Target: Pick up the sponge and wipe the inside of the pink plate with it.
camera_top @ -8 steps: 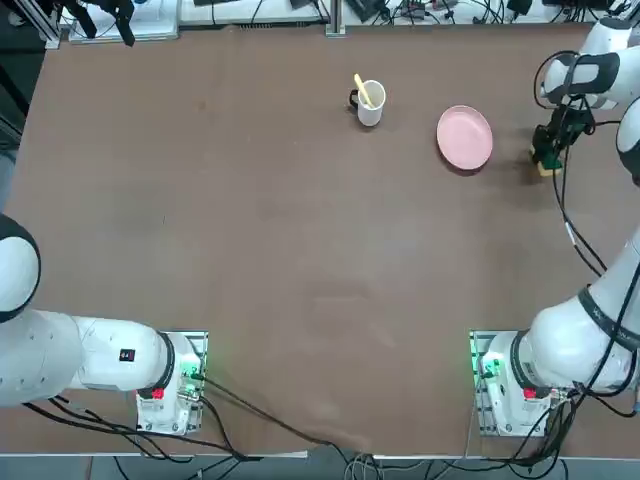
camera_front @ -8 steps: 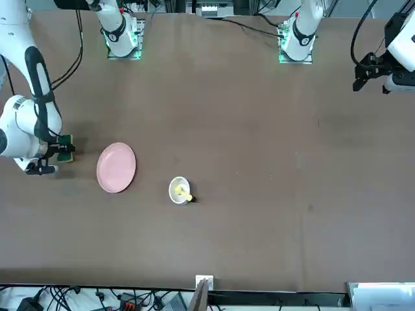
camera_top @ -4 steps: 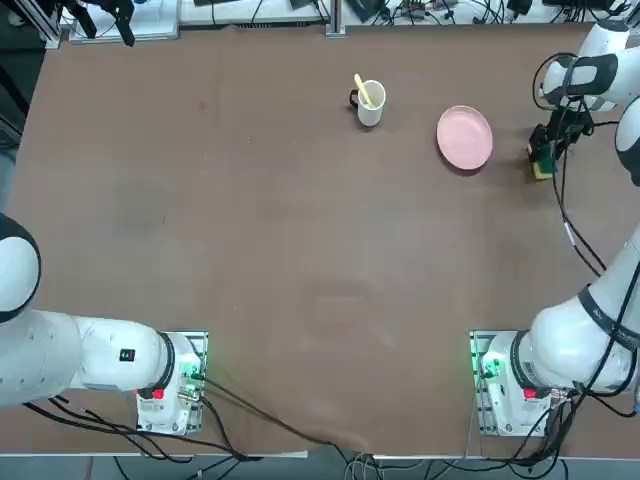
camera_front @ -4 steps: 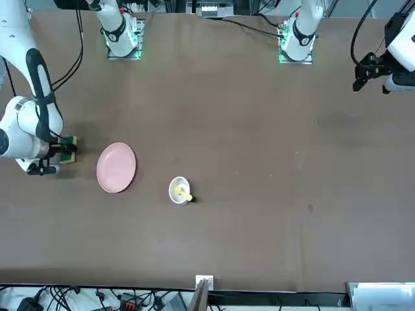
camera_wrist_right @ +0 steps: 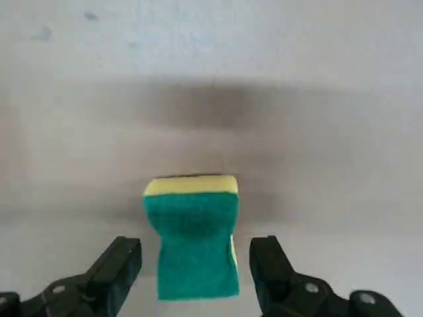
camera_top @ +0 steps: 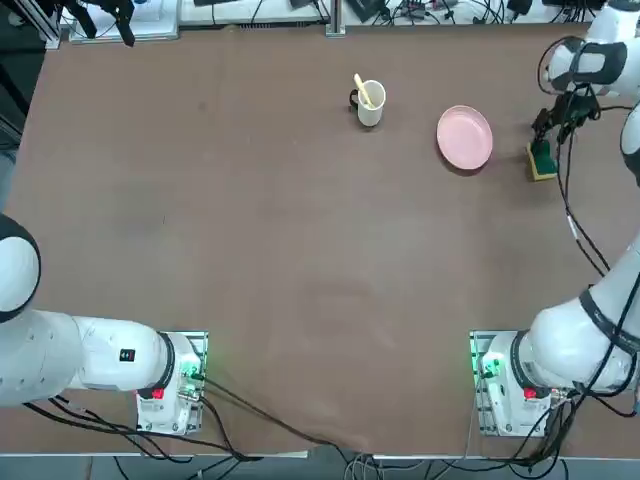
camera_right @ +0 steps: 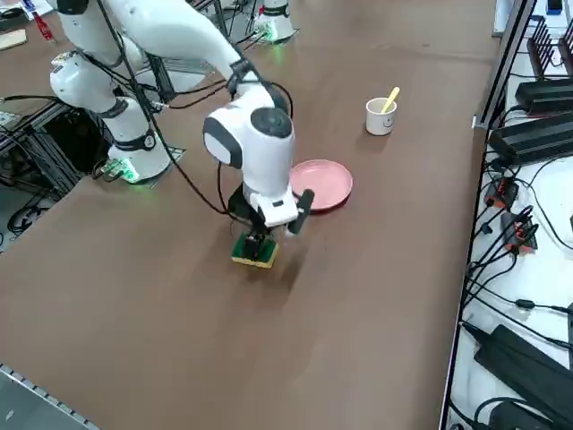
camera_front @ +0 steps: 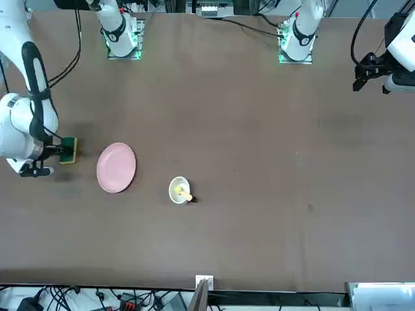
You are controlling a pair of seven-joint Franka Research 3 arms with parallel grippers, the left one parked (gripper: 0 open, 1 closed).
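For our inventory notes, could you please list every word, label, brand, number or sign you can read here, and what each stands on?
No text can be read anywhere.
White mug: faint dark marks on its side, too small to read.
Sponge: none seen.
Pink plate: none seen.
Right gripper, at the sponge: none seen.

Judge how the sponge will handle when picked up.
The sponge looks soft and likely to squash, since its green sides pinch inward midway. Being a small flat-sided block, it should be light and unlikely to roll. The open right tool would probably dent it.
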